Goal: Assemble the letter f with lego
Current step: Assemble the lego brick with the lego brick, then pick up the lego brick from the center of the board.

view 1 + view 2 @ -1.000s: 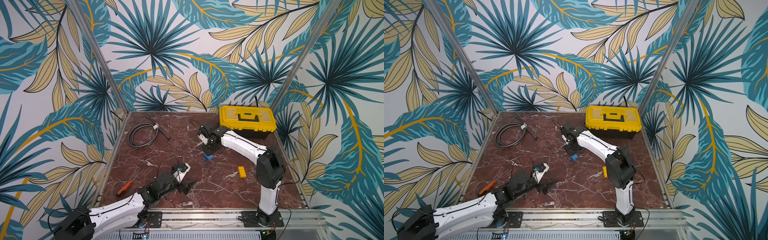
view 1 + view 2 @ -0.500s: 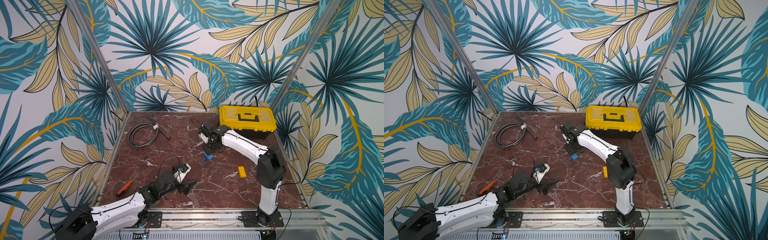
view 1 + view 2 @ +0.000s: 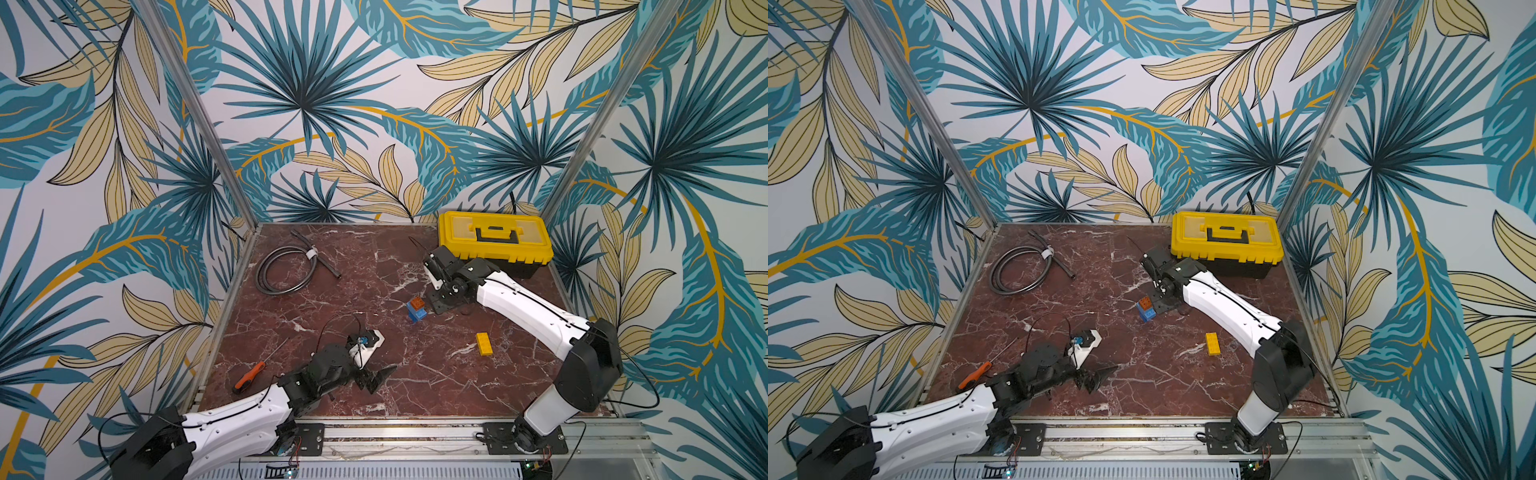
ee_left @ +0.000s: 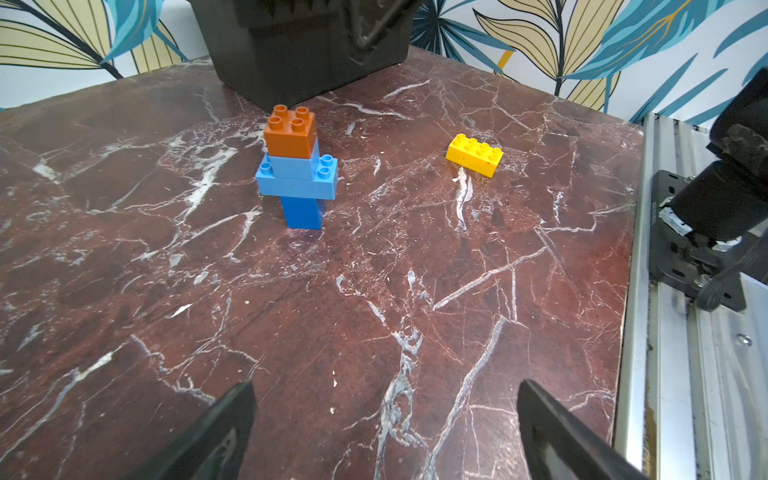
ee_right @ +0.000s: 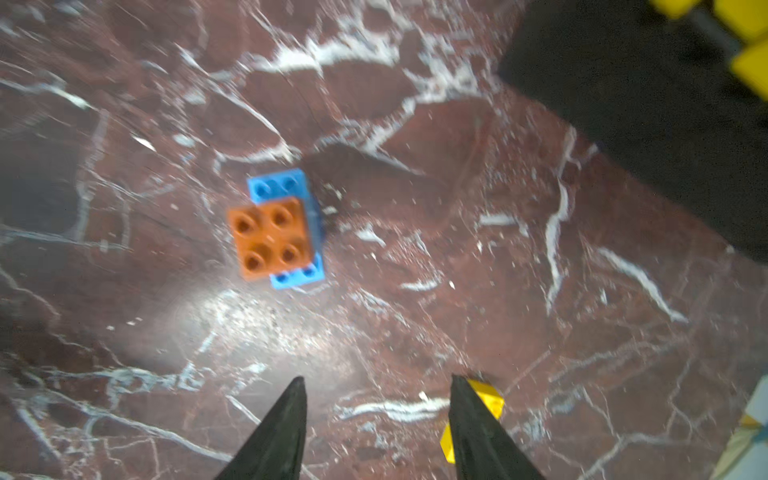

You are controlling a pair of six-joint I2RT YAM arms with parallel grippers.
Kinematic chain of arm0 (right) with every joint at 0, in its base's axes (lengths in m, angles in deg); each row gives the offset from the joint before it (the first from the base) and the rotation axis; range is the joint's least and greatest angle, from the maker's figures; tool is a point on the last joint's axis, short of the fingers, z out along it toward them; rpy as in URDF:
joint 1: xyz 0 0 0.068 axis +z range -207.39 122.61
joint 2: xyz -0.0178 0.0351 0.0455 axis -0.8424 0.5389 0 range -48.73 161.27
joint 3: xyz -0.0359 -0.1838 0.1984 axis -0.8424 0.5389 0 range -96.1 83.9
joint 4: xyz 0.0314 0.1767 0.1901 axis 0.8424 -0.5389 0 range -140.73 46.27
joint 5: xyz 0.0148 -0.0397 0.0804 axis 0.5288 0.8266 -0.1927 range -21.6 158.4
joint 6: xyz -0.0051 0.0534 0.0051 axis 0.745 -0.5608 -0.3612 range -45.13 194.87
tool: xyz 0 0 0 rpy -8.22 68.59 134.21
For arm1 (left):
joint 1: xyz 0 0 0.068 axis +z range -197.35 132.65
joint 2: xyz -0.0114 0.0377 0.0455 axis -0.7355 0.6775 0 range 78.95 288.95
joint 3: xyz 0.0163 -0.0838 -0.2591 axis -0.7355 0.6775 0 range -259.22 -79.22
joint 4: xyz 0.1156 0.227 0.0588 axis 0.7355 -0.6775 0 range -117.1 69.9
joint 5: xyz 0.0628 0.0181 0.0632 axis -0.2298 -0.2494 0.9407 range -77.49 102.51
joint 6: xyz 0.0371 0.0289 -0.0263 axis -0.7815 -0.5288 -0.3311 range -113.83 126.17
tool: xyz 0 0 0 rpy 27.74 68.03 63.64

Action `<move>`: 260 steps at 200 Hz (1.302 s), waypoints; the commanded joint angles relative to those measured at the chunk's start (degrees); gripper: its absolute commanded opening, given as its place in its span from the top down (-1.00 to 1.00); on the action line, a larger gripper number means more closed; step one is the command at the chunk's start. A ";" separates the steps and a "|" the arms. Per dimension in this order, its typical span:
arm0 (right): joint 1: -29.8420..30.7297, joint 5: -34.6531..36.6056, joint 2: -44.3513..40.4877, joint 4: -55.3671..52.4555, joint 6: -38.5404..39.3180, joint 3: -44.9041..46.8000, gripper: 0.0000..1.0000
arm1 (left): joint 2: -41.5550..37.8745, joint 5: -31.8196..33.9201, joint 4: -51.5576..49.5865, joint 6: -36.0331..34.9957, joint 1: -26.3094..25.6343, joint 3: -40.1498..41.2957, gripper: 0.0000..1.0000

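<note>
Red marble table (image 3: 436, 386) carries everything. Nearest the rail, the left gripper (image 4: 385, 386) hangs low over bare marble, fingers spread wide with nothing between them. A screwdriver (image 3: 249, 376) lies near that arm. Farther in, the yellow brick (image 3: 484, 344) lies flat and alone, studs up, well apart from the stack (image 3: 417, 309).

The stack stands upright near mid-table: a blue stem (image 4: 302, 212), a wider blue crossbar (image 4: 297, 185), a short blue brick (image 4: 291, 166), then the orange brick (image 4: 291, 133) on top, its four studs bare. Just beyond it is the right gripper (image 5: 378, 379), fingers parted and empty, beside the stack but not touching it. At the back are a cable (image 3: 286, 270) and the toolbox (image 3: 494, 241).

By my reading, four of five bricks are seated and the step in hand is fetching the yellow one. That calls for the right gripper to swing nearer and pinch the brick across its narrow sides. It must then lift it, line one end over the orange studs and press straight down, gently, since the narrow stem could tip.
</note>
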 commanded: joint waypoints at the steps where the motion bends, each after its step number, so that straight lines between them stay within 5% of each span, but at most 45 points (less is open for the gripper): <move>1: -2.27 3.72 -4.62 -1.02 -7.51 7.71 -0.15 | 0.83 -4.35 0.67 -1.68 -0.19 -1.77 -0.99; 37: -7.48 5.01 -9.77 -0.48 -11.97 16.48 -0.22 | 2.45 -9.36 0.68 -3.06 -0.19 -2.70 -0.99; 94: -12.35 2.34 -5.86 1.20 -13.45 21.16 -0.25 | 1.67 -9.01 0.67 -2.94 -0.19 -2.36 -0.99; 260: -18.41 -4.08 1.64 8.91 -9.85 23.92 -0.03 | 0.15 -7.02 0.67 -2.19 -0.24 -1.35 -0.99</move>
